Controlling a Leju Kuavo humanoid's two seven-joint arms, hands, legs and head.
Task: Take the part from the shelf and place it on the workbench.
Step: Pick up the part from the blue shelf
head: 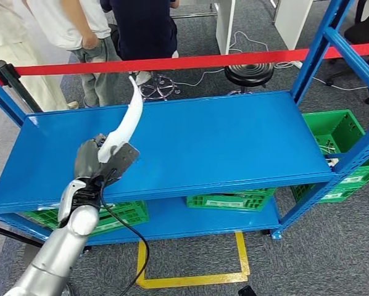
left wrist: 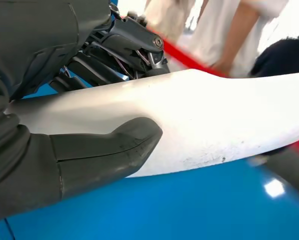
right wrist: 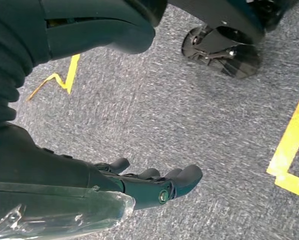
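My left robot hand [head: 90,161] is wrapped round the thick end of the part [head: 126,123], a long curved white piece. In the left wrist view my thumb [left wrist: 106,152] presses one side and the darker fingers [left wrist: 114,55] close on the other. The part is above the top shelf [head: 219,142], its thin tip pointing up and away toward the red tape [head: 197,61] and the people behind it.

My right robot hand [right wrist: 155,182] hangs over the carpet, fingers spread, holding nothing.

I judge the part is off the shelf and the carry comes next. The table is not in sight, so I must turn. To do it well, I should keep the grip firm, since the long free end gives leverage, and swing the tip clear of the shelf post [head: 318,49] and the tape.
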